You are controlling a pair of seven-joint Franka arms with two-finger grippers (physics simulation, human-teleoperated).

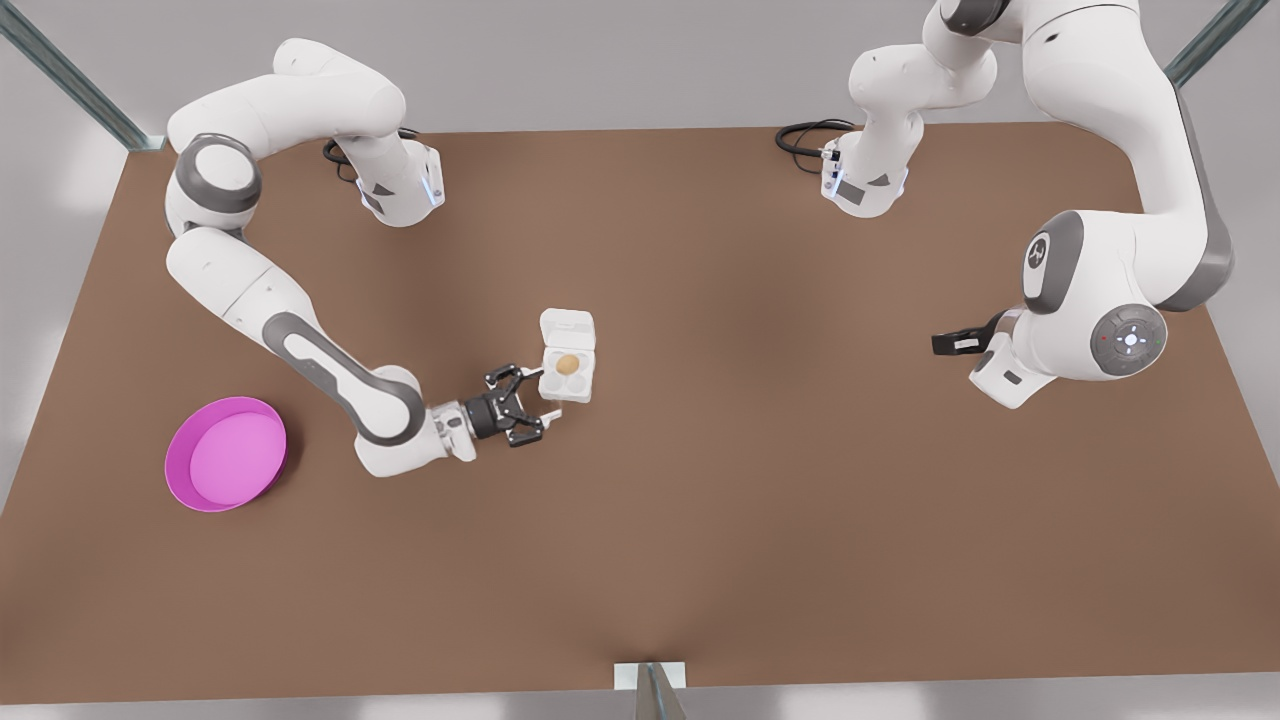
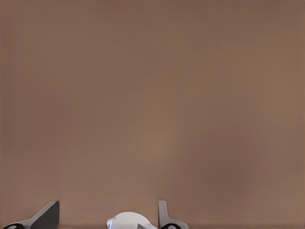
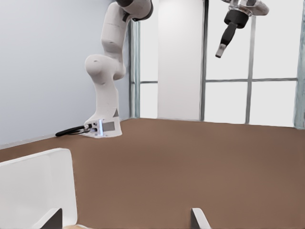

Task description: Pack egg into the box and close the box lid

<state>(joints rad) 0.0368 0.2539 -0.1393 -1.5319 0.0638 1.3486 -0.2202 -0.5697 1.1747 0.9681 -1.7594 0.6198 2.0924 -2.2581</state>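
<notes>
Front view: one egg (image 1: 567, 363), four cups.

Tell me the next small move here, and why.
Probably bring the right gripper, open beside the box, round behind the lid to tip it shut. The egg already sits on top between the cups, and the lid stands open. The left gripper waits at the front view's right.

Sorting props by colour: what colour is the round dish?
Bright pink dish, best in the front view.
</notes>
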